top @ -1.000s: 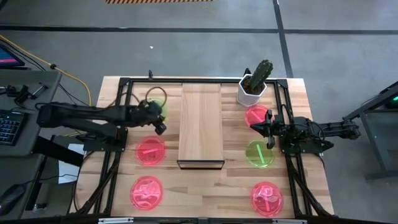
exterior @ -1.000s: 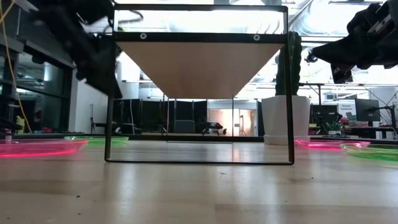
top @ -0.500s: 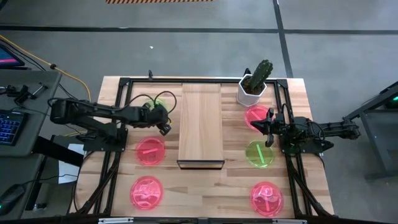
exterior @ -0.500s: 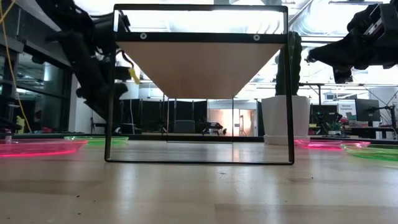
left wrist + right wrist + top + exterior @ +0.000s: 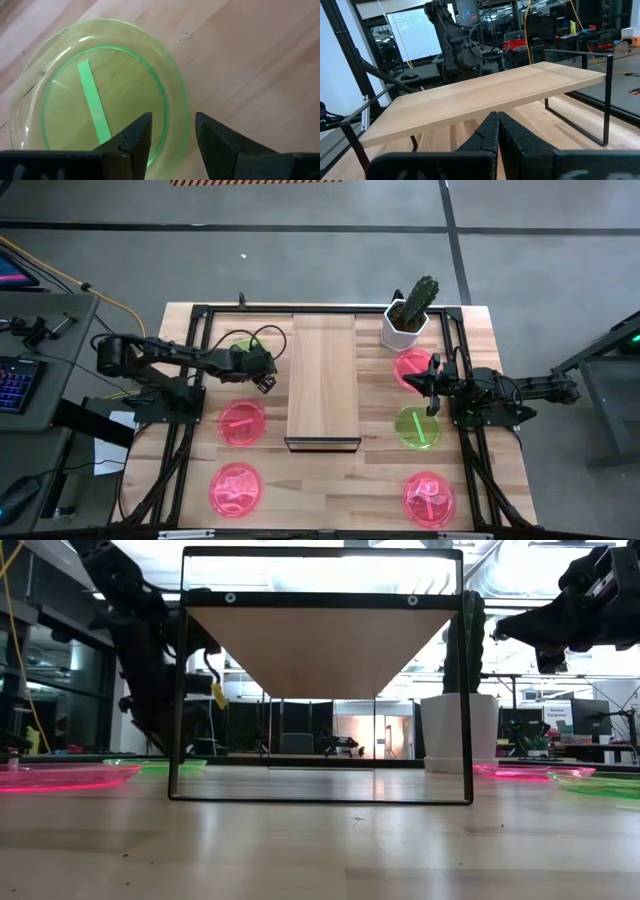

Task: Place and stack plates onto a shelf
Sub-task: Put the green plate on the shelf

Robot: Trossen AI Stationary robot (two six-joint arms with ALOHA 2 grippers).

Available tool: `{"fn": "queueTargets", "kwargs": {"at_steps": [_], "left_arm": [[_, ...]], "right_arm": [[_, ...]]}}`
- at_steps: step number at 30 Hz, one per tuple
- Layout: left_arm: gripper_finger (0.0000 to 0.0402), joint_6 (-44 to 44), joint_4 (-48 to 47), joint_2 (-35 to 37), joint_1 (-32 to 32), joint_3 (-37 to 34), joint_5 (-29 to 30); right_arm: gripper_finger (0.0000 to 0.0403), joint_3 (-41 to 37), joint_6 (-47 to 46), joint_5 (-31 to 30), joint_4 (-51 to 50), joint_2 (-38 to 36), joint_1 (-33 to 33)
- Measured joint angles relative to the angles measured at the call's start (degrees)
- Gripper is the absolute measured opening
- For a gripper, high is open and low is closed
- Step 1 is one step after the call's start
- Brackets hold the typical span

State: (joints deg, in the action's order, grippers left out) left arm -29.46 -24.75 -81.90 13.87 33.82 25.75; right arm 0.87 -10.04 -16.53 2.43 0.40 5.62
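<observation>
Writing shows on a white sign in the background. Six plates: four pink, two green. The left gripper (image 5: 172, 131) is open over a green plate (image 5: 100, 90); the right gripper (image 5: 498, 125) is closed, holding nothing.

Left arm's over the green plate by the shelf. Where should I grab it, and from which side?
Take the green plate by its raised rim, on the edge nearest the shelf. Come from above: it lies flat, and the open left end effector already straddles that rim, one finger inside, one outside.

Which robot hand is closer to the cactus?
The right one. The right gripper hangs just in front of the cactus pot, over a pink plate. The left gripper is across the shelf, above a green plate.
</observation>
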Motion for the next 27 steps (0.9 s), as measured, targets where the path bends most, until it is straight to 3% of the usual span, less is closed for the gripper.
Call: {"fn": "queueTargets", "kwargs": {"at_steps": [14,18,23,27], "left_arm": [[0.0137,1.1,1.2,-3.7,2.2,0.2,0.5],[0.0099,1.3,1.0,-3.6,2.2,0.1,0.4],[0.0017,4.2,0.5,-3.6,2.3,0.0,0.9],[0.001,5.0,-0.3,-3.0,2.3,0.0,2.0]], "right_arm": [[0.0,0.0,0.0,0.0,0.0,0.0,0.0],[0.0,0.0,0.0,0.0,0.0,0.0,0.0],[0.0,0.0,0.0,0.0,0.0,0.0,0.0],[0.0,0.0,0.0,0.0,0.0,0.0,0.0]]}}
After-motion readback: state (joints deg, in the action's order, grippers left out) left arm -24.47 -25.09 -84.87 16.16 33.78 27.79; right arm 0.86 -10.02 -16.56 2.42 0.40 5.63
